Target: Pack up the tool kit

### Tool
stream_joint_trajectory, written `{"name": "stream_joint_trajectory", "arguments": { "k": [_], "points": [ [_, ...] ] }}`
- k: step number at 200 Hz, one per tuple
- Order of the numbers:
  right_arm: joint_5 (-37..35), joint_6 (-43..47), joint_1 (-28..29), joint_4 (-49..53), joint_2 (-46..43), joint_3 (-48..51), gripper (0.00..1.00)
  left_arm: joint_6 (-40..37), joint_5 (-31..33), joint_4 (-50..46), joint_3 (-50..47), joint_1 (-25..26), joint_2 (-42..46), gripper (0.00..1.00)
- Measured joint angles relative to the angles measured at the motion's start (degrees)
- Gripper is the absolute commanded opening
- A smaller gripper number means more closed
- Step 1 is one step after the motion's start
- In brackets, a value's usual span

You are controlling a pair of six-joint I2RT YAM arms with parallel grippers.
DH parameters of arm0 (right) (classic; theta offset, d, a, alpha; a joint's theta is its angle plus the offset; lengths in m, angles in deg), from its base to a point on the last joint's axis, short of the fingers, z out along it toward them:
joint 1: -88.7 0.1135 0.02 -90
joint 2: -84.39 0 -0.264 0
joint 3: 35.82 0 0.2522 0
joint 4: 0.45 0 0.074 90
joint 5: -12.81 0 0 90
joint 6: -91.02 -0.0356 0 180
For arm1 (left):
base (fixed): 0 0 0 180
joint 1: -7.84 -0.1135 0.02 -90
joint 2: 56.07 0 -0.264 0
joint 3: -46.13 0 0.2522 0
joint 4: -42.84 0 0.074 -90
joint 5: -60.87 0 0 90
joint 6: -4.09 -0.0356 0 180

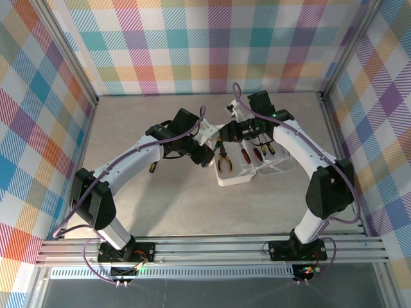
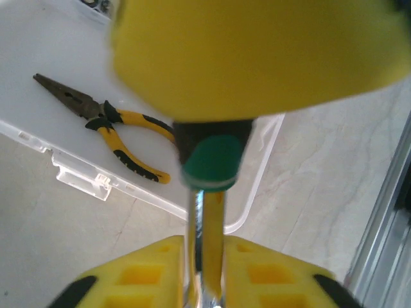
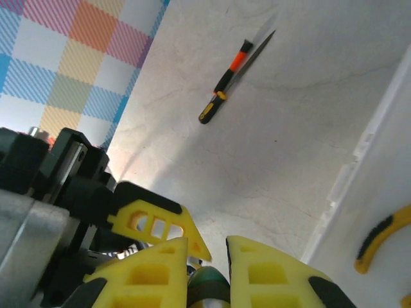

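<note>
The green-handled screwdriver (image 2: 212,160) is clamped by the closed right hand (image 3: 207,249). Its shaft lies between the left hand (image 2: 204,249) fingers; whether it is gripped there cannot be told. Left release should be confirmed before it is lowered into the clear case (image 2: 58,45) below, beside the pliers (image 2: 112,125).

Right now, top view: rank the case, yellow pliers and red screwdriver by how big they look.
1. case
2. yellow pliers
3. red screwdriver, about as long as the pliers but slimmer; that call is close.
</note>
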Motion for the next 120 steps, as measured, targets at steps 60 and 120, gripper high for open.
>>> {"name": "stream_joint_trajectory", "arguments": {
  "k": [60,120],
  "points": [
    [-14.1,0.3,-4.9,-0.4,-7.0,1.2,0.00,3.2,4.1,3.3,-4.4,-4.2,5.0,1.00],
    [-34.7,4.3,-4.3,-6.9,-10.3,4.6,0.00,10.9,11.9,3.2,-7.6,-12.0,6.2,1.00]
  ]
}}
